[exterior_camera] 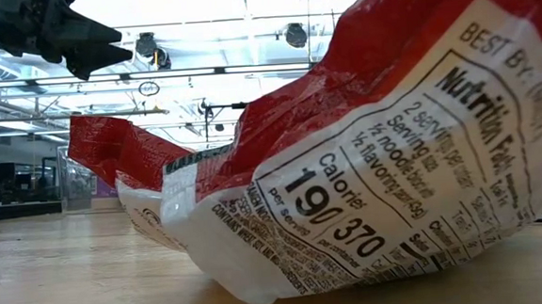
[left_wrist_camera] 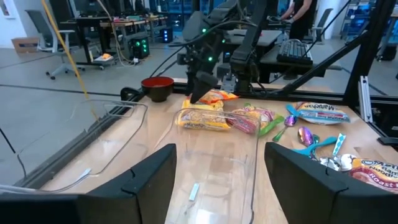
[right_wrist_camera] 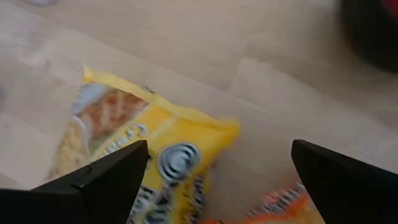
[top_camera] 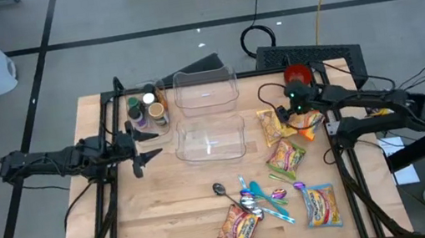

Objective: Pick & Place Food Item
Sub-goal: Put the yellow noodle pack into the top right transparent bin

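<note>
Several noodle packets lie flat on the wooden table. A yellow one and an orange one lie at the right, near the far edge. My right gripper hangs open just above these two, slanting down, its fingers wide apart with the yellow packet's end between them in the right wrist view. My left gripper waits open and level at the left, facing a clear container. A red packet fills the low view.
A second clear container stands farther back, with spice bottles to its left. A red bowl sits at the far right. More packets and coloured spoons lie toward the near edge.
</note>
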